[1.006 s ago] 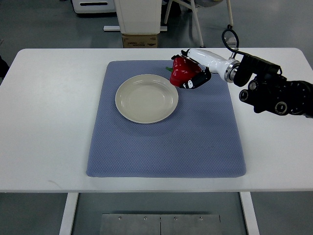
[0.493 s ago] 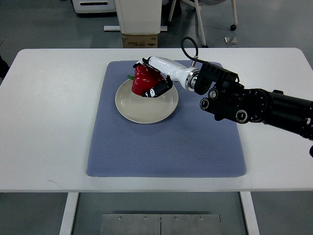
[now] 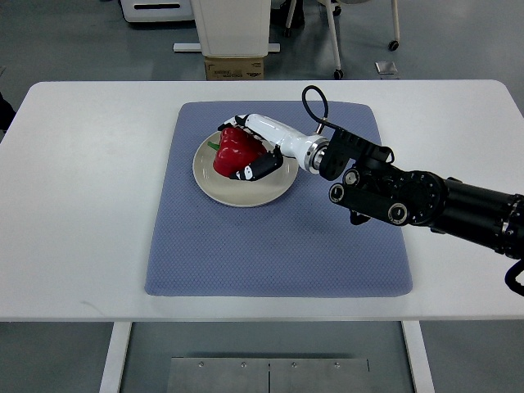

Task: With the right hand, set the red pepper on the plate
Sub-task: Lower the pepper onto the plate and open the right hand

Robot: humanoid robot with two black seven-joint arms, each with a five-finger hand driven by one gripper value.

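The red pepper (image 3: pixel 232 151) with a green stem lies over the cream plate (image 3: pixel 242 187), which sits on the blue mat at its upper left. My right hand (image 3: pixel 246 151), white with black fingertips, is shut on the pepper from its right side, fingers wrapped over the top and front. Its black forearm (image 3: pixel 409 196) stretches in from the right edge across the mat. Whether the pepper rests on the plate or hangs just above it is unclear. The left arm is out of view.
The blue mat (image 3: pixel 270 246) covers the middle of the white table (image 3: pixel 82 205). Beyond the table's far edge stand a cardboard box (image 3: pixel 234 68), a white pedestal and chair legs on the grey floor.
My right hand has carried the pepper leftward from the mat's upper right onto the plate area, and over the last half second lowered it slightly toward the plate's centre.
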